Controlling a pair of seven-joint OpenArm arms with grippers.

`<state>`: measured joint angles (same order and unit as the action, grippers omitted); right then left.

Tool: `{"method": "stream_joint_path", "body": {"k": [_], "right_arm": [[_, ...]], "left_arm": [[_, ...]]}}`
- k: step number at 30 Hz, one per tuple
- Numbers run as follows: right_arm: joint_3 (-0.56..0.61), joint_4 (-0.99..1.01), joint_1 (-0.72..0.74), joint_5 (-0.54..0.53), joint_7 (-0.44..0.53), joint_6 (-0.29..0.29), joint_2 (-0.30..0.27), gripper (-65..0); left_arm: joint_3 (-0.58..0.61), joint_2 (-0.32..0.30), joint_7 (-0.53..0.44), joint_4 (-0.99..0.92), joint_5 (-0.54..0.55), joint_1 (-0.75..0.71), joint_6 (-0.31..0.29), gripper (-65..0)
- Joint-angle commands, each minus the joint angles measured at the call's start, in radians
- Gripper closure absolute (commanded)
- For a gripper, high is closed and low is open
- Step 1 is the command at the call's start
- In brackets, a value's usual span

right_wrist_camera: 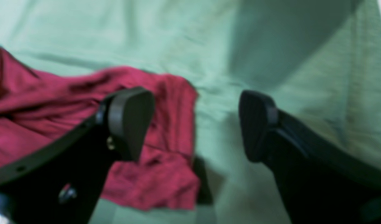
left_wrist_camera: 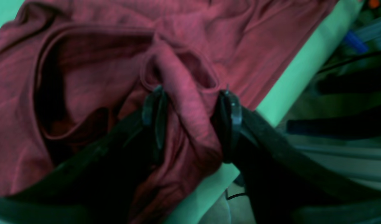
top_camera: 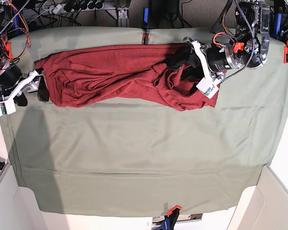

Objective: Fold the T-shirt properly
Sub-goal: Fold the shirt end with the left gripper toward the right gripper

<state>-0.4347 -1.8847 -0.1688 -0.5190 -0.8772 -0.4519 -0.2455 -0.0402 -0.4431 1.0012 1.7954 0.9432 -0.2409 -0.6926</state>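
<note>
the t-shirt lies bunched along the far side of the table cloth. right gripper gapes wide, empty, beside its edge. left gripper stands parted around a ridge — maybe loosely touching it. lifting now could drag that fold crooked.
</note>
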Motion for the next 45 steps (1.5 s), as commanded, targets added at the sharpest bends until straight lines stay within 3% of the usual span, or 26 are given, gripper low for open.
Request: {"method": "stream_joint_path", "body": {"k": [1,8,11,17,27,37,45], "right_arm": [[-0.004,-0.008,0.009,-0.012,0.016,0.002,-0.023,-45.3],[-0.003,0.149,0.008,-0.104,0.009,-0.028,-0.029,-45.1],[-0.003,0.214,0.008,-0.180,-0.018,-0.070,-0.028,-45.1],[0.006,0.232,0.008,-0.241,-0.066,-0.080,-0.012,-45.1],[0.139,0.232,0.010,-0.217,-0.059,-0.080,0.034,-45.1],[0.194,0.232,0.013,-0.217,-0.033,-0.081,0.122,-45.1],[0.194,0.232,0.013,-0.082,0.097,-0.074,0.135,-42.5]], "left_arm": [[-0.005,-0.008,-0.009,0.017,0.040,0.008,-0.006,-27.8],[-0.005,0.001,0.047,0.025,0.240,0.009,-0.006,-27.8],[-0.005,0.016,0.047,0.031,0.243,0.015,-0.006,-27.8],[-0.005,0.019,0.037,0.031,0.216,0.026,-0.006,-27.8],[-0.005,0.019,0.019,0.031,0.196,0.028,-0.006,-27.8],[-0.005,0.019,0.019,0.031,0.190,0.027,-0.006,-27.7],[-0.005,0.019,0.015,0.031,0.190,0.027,-0.006,-27.7]]}}
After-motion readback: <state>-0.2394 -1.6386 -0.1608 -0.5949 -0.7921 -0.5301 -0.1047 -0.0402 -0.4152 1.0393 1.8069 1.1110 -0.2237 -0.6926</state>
